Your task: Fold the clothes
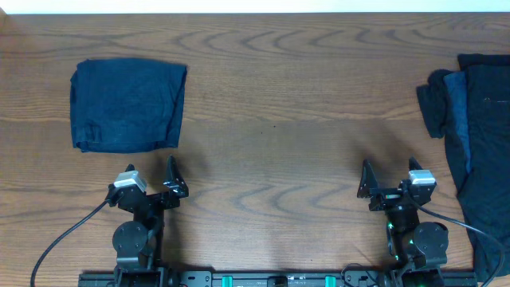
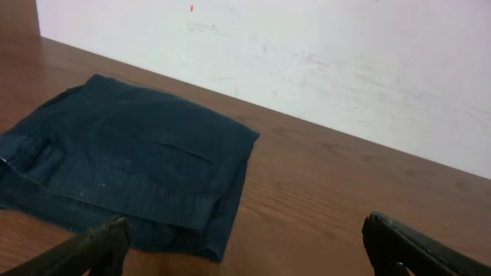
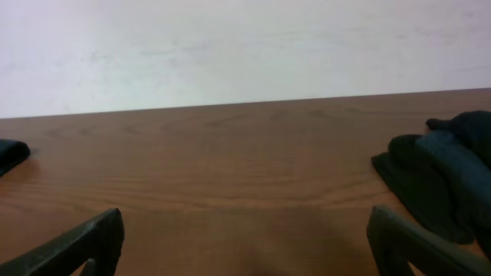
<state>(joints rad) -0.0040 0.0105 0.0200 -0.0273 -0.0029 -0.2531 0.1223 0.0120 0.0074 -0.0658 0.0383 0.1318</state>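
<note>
A folded navy garment [image 1: 127,105] lies flat as a rough square at the back left of the table; it also shows in the left wrist view [image 2: 130,165]. A rumpled heap of dark clothes [image 1: 478,151] lies along the right edge and shows at the right of the right wrist view [image 3: 445,172]. My left gripper [image 1: 151,177] is open and empty, just in front of the folded garment. My right gripper [image 1: 390,177] is open and empty, left of the heap, over bare wood.
The brown wooden table [image 1: 271,119] runs to a white wall [image 3: 230,46] at the back. Black cables [image 1: 56,247] trail from both grippers toward the front edge.
</note>
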